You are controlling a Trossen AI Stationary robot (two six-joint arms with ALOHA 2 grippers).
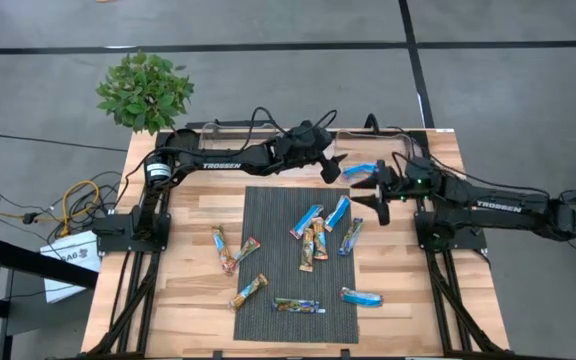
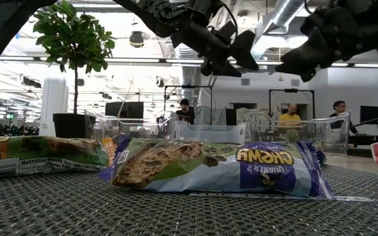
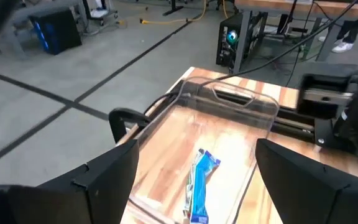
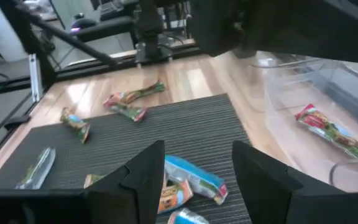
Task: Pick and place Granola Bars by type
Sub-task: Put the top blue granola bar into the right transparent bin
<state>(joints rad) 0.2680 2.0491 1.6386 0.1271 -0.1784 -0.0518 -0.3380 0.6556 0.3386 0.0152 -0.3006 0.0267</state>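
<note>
Several granola bars lie flat on the dark ribbed mat point(image 1: 268, 215) and on the wood beside it: blue ones point(image 1: 338, 212) point(image 1: 361, 296) and tan-orange ones point(image 1: 221, 248) point(image 1: 249, 290). One blue bar point(image 3: 197, 183) lies in a clear bin point(image 3: 232, 99) at the table's far side. My left gripper point(image 1: 335, 168) hangs open above that bin, with nothing between its fingers. My right gripper point(image 1: 371, 190) is open too, above the mat's far right corner; a blue bar point(image 4: 194, 177) on the mat shows between its fingers, below them. A red-green bar point(image 4: 331, 130) lies in another clear bin.
Clear bins point(image 2: 287, 128) stand in a row along the table's far edge. A potted plant point(image 1: 146, 90) stands beyond the far left corner. The two grippers hang close to each other. People sit in the room behind the table point(image 2: 186, 111).
</note>
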